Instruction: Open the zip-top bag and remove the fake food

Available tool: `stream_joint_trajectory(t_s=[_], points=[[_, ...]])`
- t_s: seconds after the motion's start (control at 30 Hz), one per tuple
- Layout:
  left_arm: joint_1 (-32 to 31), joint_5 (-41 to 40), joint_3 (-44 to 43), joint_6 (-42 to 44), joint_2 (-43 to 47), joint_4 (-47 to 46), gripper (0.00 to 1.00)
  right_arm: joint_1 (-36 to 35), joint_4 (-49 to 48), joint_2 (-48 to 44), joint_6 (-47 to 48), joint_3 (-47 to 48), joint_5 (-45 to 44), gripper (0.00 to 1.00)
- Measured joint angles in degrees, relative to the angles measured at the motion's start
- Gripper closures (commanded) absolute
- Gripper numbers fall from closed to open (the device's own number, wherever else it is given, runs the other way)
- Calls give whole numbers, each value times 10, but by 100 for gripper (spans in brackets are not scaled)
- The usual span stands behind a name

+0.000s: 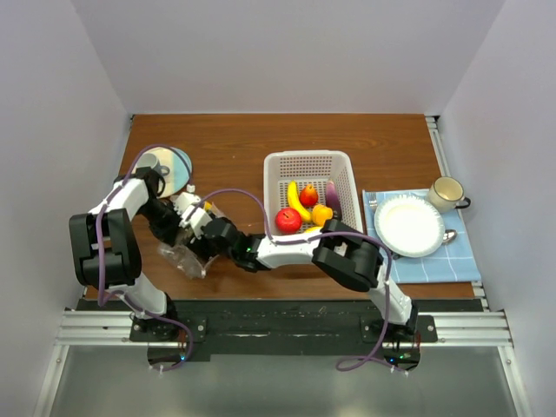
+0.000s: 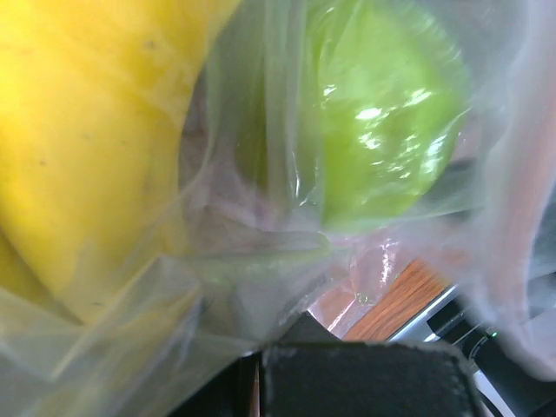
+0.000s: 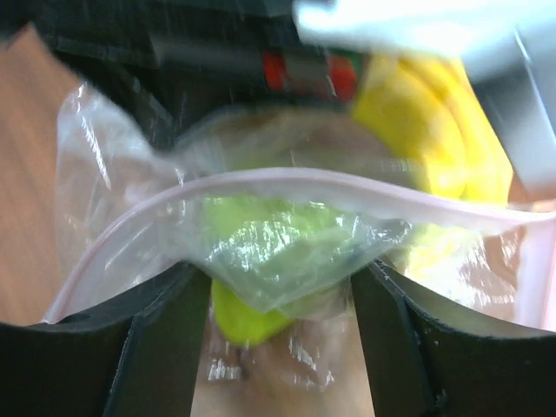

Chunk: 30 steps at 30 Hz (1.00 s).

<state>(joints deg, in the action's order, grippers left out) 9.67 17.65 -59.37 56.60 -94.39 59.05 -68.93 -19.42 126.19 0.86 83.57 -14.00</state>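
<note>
**Bag.** The bag (image 1: 184,259) lies at the near left of the table (image 1: 234,143), between the two arms and under both claws. Its pink zipper strip (image 3: 287,178) runs across the right wrist view, just above the right fingers. Whether the strip is sealed along its full length cannot be told.

**Contents.** A banana (image 2: 78,148) and a green piece (image 2: 382,113) are inside, seen through the plastic and lying side by side.

**Right claw.** The right claw (image 3: 280,274) reaches across from the right and sits over the bag's mouth edge. Its fingers (image 3: 156,347) are spread wide. A fold of plastic and the green piece lie in the gap between them, the green piece close to the left-hand finger. Contact with the pads cannot be confirmed.

**Left claw.** The left claw (image 1: 187,211) is at the bag's far side, just beside the right claw. In its own view the plastic fills nearly the whole frame and only a dark block shows at the bottom. The claw is closed.

**Other items.** The basket (image 1: 308,156) stands right of the claws, apart from the bag, and holds loose food (image 1: 297,201): a banana, two red pieces, an orange one and a purple one.
</note>
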Motion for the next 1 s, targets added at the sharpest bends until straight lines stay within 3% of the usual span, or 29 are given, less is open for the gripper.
stream_joint_trajectory(t_s=[0.27, 0.53, 0.63, 0.73, 0.77, 0.87, 1.0], points=[[-1, 0, 0, -1, 0, 4, 100, 3, -14, -37, -35, -95, 29, 16], [-1, 0, 0, -1, 0, 6, 100, 3, 18, -16, -50, -66, 31, 18], [-1, -2, 0, -1, 1, 6, 100, 3, 30, -2, -50, -40, 32, 24], [0, -4, 0, -1, 1, 8, 100, 4, 44, 2, -48, -28, 35, 41], [-1, -4, 0, -1, 1, 8, 100, 4, 46, 2, -47, -28, 37, 53], [0, -4, 0, -1, 1, 8, 100, 4, 47, 1, -46, -30, 41, 75], [-1, -6, 0, -3, 1, 3, 100, 4, 42, -35, -52, -82, 40, 80]])
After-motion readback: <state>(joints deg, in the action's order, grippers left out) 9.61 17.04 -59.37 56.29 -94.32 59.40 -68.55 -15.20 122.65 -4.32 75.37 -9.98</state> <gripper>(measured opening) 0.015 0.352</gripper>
